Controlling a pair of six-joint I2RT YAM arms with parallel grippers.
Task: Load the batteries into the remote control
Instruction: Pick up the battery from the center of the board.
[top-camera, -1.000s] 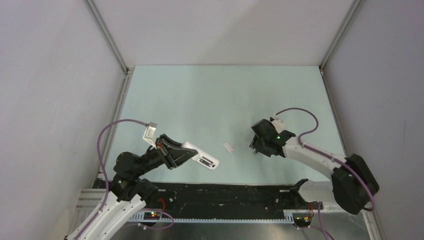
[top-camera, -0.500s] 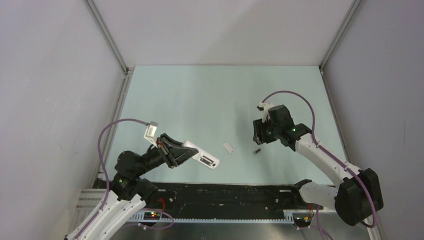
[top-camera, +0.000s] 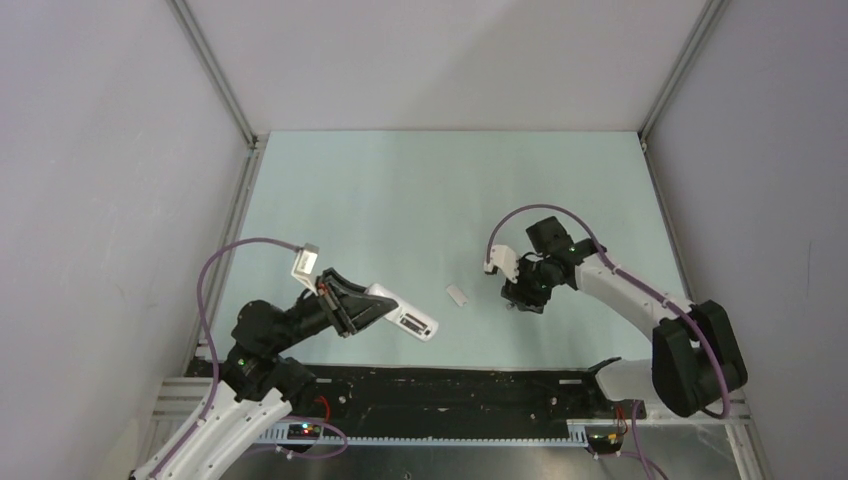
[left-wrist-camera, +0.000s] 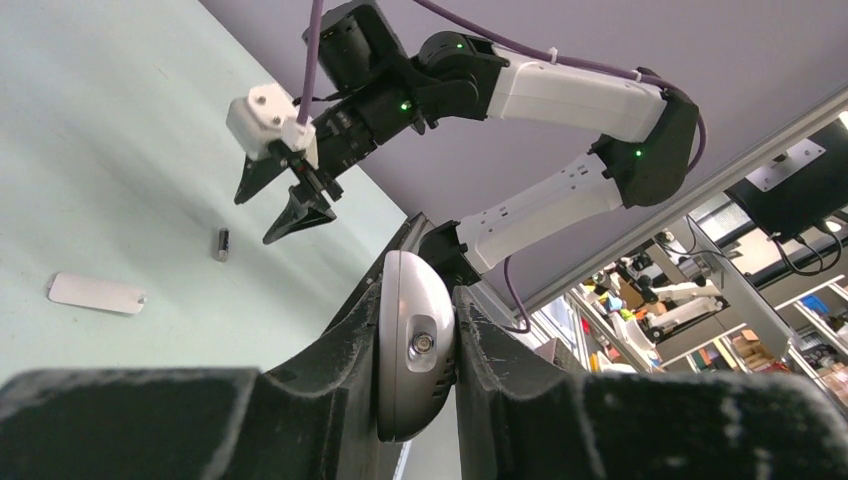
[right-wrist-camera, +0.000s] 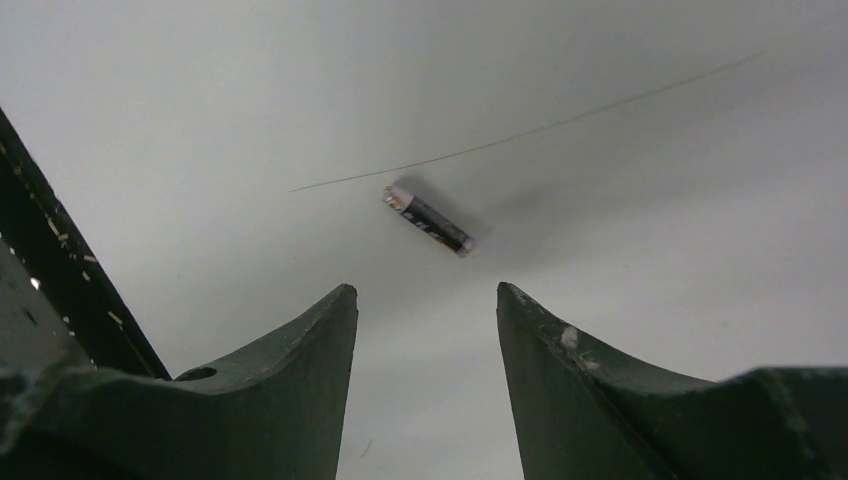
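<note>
**A:** What sits closest to the table's near edge?

**B:** The left gripper, towards the near-left corner. Its dark fingers are clamped on the small white oblong remote control, one on each long side. The handset's free end pokes out to the right and towards the near edge of the pale green table. From the left wrist view its rounded grey end is pinched tight between the two pads.

**A:** And the batteries?

**B:** I see one: a tiny dark cylindrical battery with a pale tip. It lies flat on the table, right of centre and a little farther from the near edge than the remote.

**A:** Is the right gripper on it?

**B:** No. Its jaws stand apart with nothing between them. It hangs over the table, and the cell lies just beyond the fingertips, not touching them.

**A:** Anything else out there?

**B:** A small plain white flat cover piece lies on the table between remote and battery, touching neither.
</note>
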